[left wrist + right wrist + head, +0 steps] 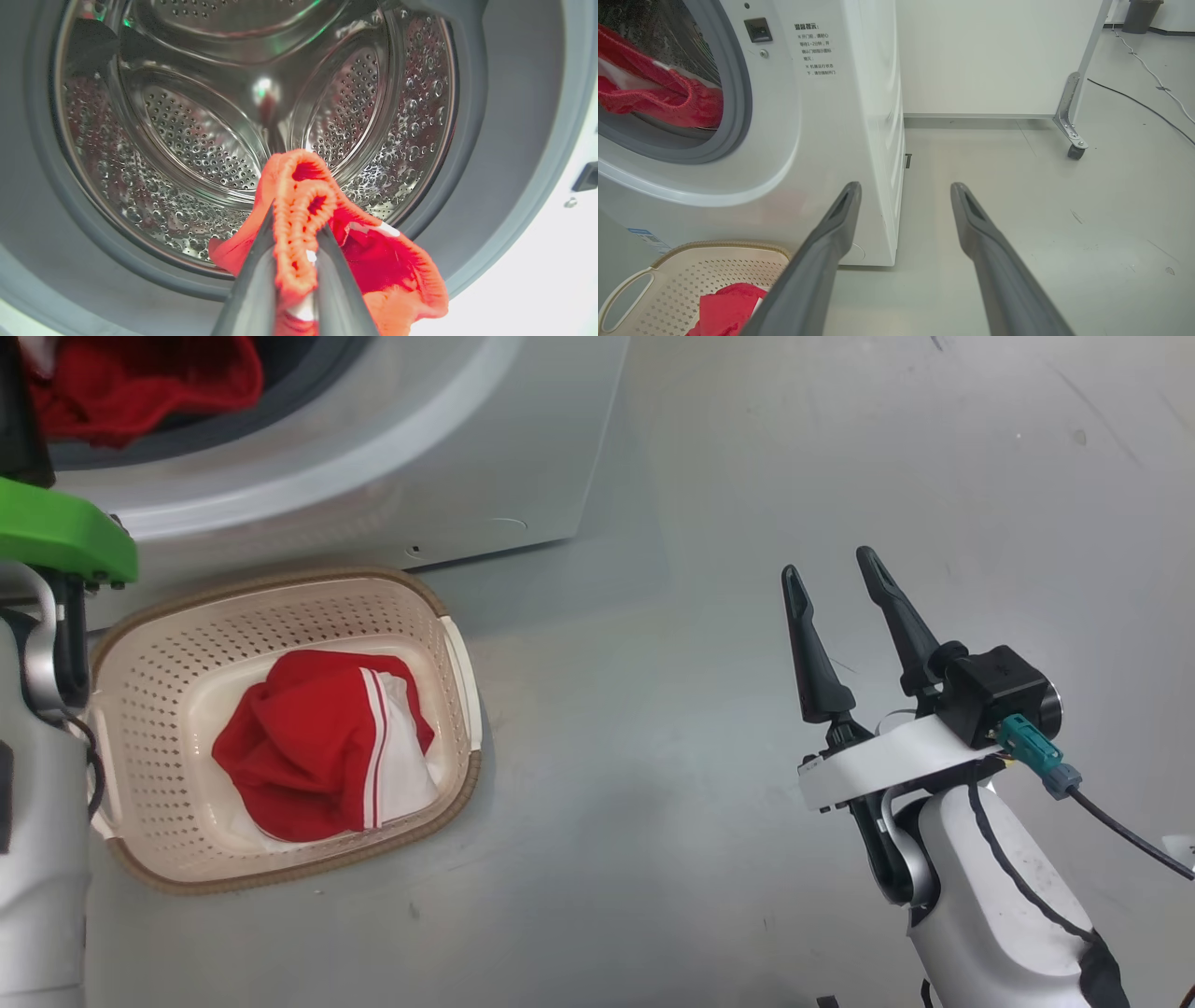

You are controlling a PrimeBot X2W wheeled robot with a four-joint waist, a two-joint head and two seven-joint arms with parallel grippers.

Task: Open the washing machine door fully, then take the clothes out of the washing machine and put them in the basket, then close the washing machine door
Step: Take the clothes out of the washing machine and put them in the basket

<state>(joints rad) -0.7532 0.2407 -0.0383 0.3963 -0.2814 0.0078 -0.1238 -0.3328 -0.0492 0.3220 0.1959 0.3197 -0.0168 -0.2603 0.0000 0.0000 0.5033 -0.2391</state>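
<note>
My left gripper (296, 228) is shut on a bunched red garment (303, 219) at the mouth of the washing machine's steel drum (201, 140). The garment's lower part hangs over the grey gasket (472, 186). The head view shows this red cloth (140, 383) in the washing machine (448, 457) opening. The cream basket (168, 644) stands on the floor in front of the machine, holding a red and white garment (317, 747). My right gripper (826, 569) hovers open and empty over the floor, right of the basket. The washing machine door is out of view.
In the right wrist view my right gripper (906, 186) points past the machine's front corner (878, 140) toward a white panel on a castor (1073, 151). A cable (1148, 107) runs across the grey floor, and a dark bin (1141, 14) stands far off.
</note>
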